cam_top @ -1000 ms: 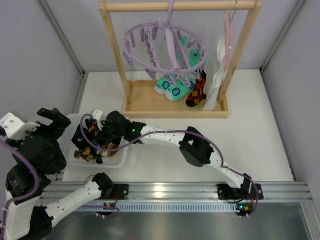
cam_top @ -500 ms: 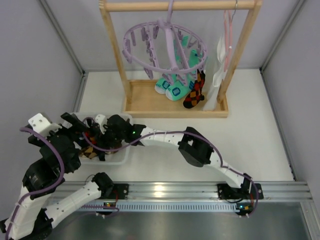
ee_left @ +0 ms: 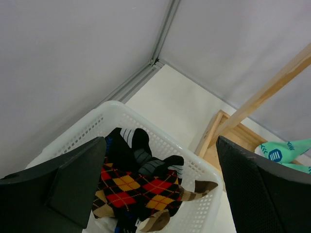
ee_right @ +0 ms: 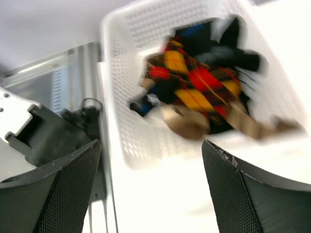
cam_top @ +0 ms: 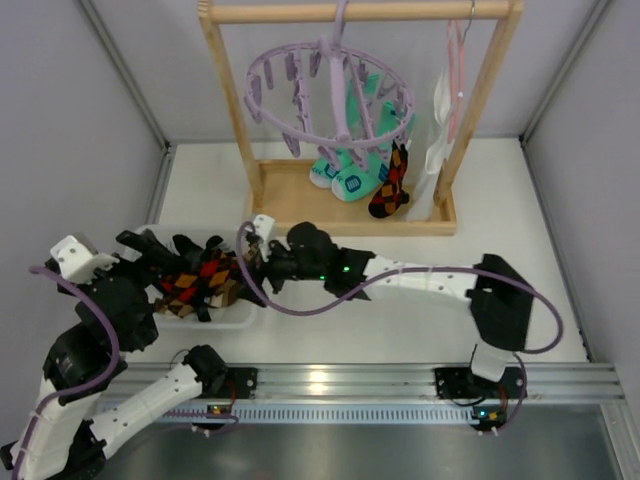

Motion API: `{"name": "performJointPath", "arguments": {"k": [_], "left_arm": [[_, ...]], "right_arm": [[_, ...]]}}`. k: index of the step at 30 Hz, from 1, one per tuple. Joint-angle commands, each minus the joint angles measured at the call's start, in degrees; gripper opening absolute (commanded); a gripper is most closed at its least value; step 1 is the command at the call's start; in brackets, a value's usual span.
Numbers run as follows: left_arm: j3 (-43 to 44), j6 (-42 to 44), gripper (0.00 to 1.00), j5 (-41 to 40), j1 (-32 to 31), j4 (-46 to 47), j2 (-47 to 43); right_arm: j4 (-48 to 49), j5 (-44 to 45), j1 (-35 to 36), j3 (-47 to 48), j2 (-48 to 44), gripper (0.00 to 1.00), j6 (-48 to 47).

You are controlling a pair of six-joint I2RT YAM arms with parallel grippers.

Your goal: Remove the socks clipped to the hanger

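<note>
In the white mesh plastic basket (ee_left: 73,138) at 9 o'clock, the red-yellow argyle sock (cam_top: 205,275) is dropped now. My right gripper (ee_right: 150,143) has backed off, spread wide and empty, left gripper (ee_left: 160,141) likewise. Mint-green socks (cam_top: 345,178) plus an orange-black sock (cam_top: 392,185) are still clipped to the round lilac plastic hanger (cam_top: 346,100) at 12.
</note>
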Motion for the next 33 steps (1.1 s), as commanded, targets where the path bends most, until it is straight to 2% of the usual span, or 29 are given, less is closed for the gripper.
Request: {"name": "performJointPath", "arguments": {"k": [1, 2, 4, 5, 7, 8, 11, 12, 16, 19, 25, 28, 33], "left_arm": [[-0.9, -1.6, 0.99, 4.1, 0.3, 0.9, 3.0], [-0.9, -1.6, 0.99, 5.2, 0.4, 0.8, 3.8], [-1.2, 0.6, 0.98, 10.1, 0.9, 2.7, 6.4], [-1.5, 2.1, 0.99, 12.3, 1.9, 3.9, 7.4], [-2.4, 5.7, 0.99, 18.6, 3.9, 6.9, 10.3], [-2.8, 6.5, 0.98, 25.6, 6.9, 7.7, 11.2], [-4.4, 7.1, 0.99, 38.4, 11.9, 9.6, 13.6], [-5.0, 6.8, 0.99, 40.2, 12.1, 9.6, 14.0], [-8.1, 6.7, 0.98, 44.5, 12.2, 9.5, 16.6], [-10.0, 7.4, 0.99, 45.4, 12.1, 9.5, 16.7], [-10.2, 7.0, 0.99, 46.8, 12.1, 9.6, 17.0], [-10.3, 7.2, 0.98, 46.9, 12.1, 9.6, 17.1], [-10.2, 7.0, 0.99, 47.0, 12.1, 9.9, 16.1]], "right_arm": [[9.0, 11.2, -2.6, -13.8, -14.4, 0.81, 2.8], [7.5, 16.5, -3.8, -20.4, -21.0, 0.81, 3.7], [4.9, 26.8, -5.2, -26.0, -30.0, 0.82, 5.2], [2.7, 28.5, -7.8, -30.4, -32.8, 0.82, 6.4], [-0.2, 33.5, -11.9, -33.4, -39.3, 0.81, 6.7], [-3.0, 34.4, -13.4, -35.4, -41.1, 0.81, 6.0], [-3.9, 33.8, -19.5, -37.9, -46.0, 0.77, 2.7], [-4.5, 33.5, -20.8, -38.0, -46.5, 0.74, 1.7], [-5.3, 29.5, -29.8, -35.4, -45.1, 0.72, -1.0], [-3.7, 27.8, -33.4, -34.2, -42.5, 0.7, -2.1], [0.5, 22.3, -38.2, -29.6, -33.1, 0.63, -5.0], [2.6, 22.5, -38.6, -26.8, -28.9, 0.6, -6.9], [8.3, 24.3, -38.9, -24.6, -24.2, 0.49, -10.1]]}}
